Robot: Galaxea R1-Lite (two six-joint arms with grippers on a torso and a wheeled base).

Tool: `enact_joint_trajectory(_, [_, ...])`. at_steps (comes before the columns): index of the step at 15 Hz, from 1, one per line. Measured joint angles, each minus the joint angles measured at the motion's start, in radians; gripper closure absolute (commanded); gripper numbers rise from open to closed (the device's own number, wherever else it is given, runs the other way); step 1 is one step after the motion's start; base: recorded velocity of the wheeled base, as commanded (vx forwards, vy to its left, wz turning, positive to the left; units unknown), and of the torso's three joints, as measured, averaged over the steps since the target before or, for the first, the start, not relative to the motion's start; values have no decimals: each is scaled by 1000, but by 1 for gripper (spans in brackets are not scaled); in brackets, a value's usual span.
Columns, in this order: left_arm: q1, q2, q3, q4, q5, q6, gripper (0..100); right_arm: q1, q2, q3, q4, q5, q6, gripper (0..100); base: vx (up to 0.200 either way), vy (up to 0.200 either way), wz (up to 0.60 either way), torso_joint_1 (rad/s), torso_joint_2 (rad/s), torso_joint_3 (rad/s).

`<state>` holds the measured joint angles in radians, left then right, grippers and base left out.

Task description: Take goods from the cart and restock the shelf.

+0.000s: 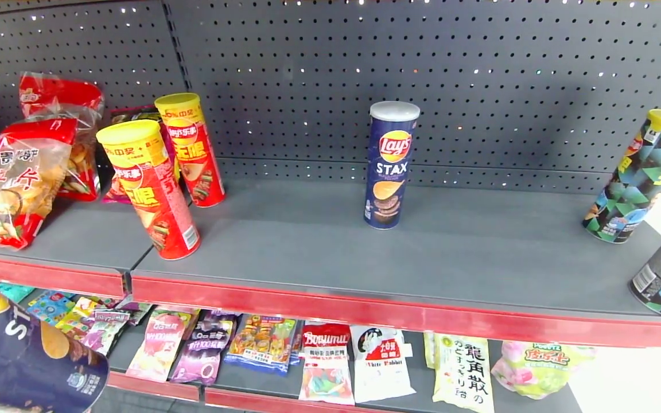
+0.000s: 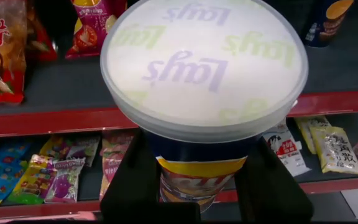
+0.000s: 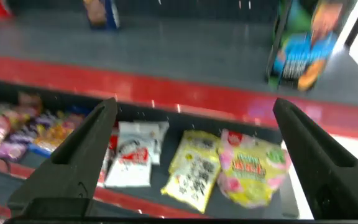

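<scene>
Left gripper (image 2: 205, 186): clenched on dark blue chip can (image 1: 26, 358).
Position: sat tilted, below and left of upper shelf (image 1: 307, 246).
Likely gap: lay up-right, between 2 red cans (image 1: 150, 195) and standing blue can (image 1: 391, 166).
Right gripper (image 3: 197, 168): spread, empty.

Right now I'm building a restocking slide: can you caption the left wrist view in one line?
Left gripper clamps a blue chip can, pale lid toward the camera, facing the red-edged shelf.
</scene>
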<state>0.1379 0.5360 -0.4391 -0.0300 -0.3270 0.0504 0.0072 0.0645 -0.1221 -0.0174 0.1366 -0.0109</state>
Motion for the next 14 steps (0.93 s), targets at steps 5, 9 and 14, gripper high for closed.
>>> enact_joint_trajectory(5, [-2,-16,4,7,-19,-2,100,76,424,-391,-8,177,-74,0,0,0,0,0,0,0])
enact_joint_trajectory(9, [-6,-22,3,6,-55,-2,100,286,738,-567,-65,224,-100,0,0,0,0,0,0,0])
enact_joint_trajectory(14, [-7,-22,1,6,-57,0,100,379,1056,-611,-347,229,-101,0,0,0,0,0,0,0])
